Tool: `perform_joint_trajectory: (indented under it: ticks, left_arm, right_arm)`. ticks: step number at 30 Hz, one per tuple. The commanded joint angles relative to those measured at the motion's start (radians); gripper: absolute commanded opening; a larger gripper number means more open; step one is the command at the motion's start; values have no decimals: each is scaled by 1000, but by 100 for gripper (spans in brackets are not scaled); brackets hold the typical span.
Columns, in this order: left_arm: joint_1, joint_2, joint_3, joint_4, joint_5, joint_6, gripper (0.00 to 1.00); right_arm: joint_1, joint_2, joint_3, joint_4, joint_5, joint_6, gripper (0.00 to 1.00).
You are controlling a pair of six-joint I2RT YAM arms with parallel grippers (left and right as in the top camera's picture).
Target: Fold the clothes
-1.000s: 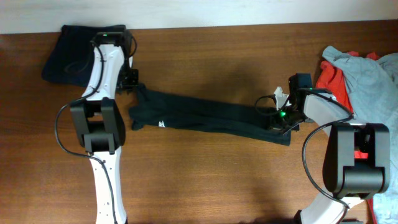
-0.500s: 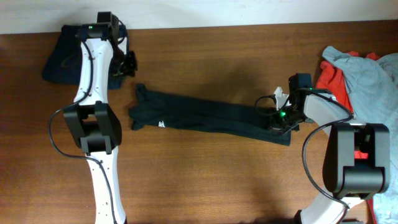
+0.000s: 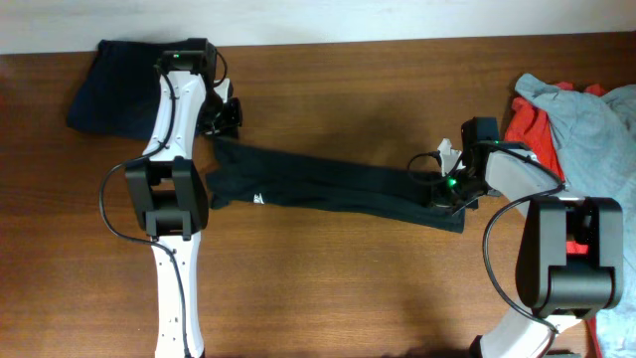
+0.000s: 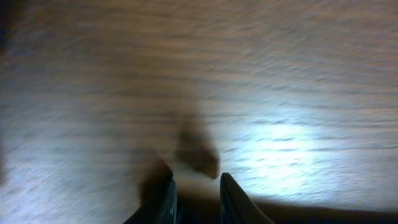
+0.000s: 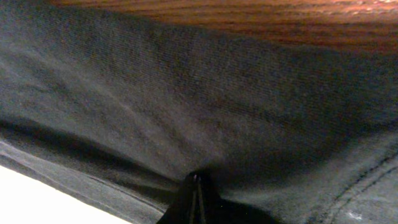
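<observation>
A brown wooden counter (image 3: pixel 328 288) fills the overhead view, with a strip of pale wall (image 3: pixel 397 15) along its far edge. At the far left corner we see a navy garment (image 3: pixel 109 85) lying in a dark bundle; the left arm rises past its right edge. Just right of it is the left hand (image 3: pixel 227 117), close above the left end of the black T-shirt (image 3: pixel 328 184). In the left wrist view, which is blurred, its two fingertips (image 4: pixel 166 196) stand a little apart with nothing between them and bare wood beyond; so we take this hand as released and empty.

The black T-shirt is drawn out into a long narrow band across the middle of the counter, running from the left arm down and rightward to the right arm; a small white mark (image 3: pixel 257 198) shows near its left end, on the near edge.

At the band's right end sits the right hand (image 3: pixel 444 189), down on the cloth. In the right wrist view the dark knit fills nearly the whole picture, with a sliver of wood at the top; the fingertips (image 5: pixel 196 199) meet at the bottom with the cloth gathered into them, so this hand is clenched on the T-shirt.

At the far right edge lies a heap: a red garment (image 3: pixel 525 124) underneath, a pale grey-blue garment (image 3: pixel 586 119) draped over it, well apart from the T-shirt.
</observation>
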Motion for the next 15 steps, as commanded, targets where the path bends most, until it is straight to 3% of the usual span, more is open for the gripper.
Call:
perform_joint_trajectory:
  ticks: [1, 9, 15]
  left_arm:
    - [39, 26, -3, -35, -68, -6, 22]
    - [105, 26, 83, -119, -65, -6, 19]
    - [118, 26, 268, -238, -65, -6, 14]
  right_arm:
    - [6, 21, -37, -6, 80, -3, 4]
    - [6, 21, -37, -6, 80, -3, 4]
    - [6, 21, -37, -6, 80, -3, 4]
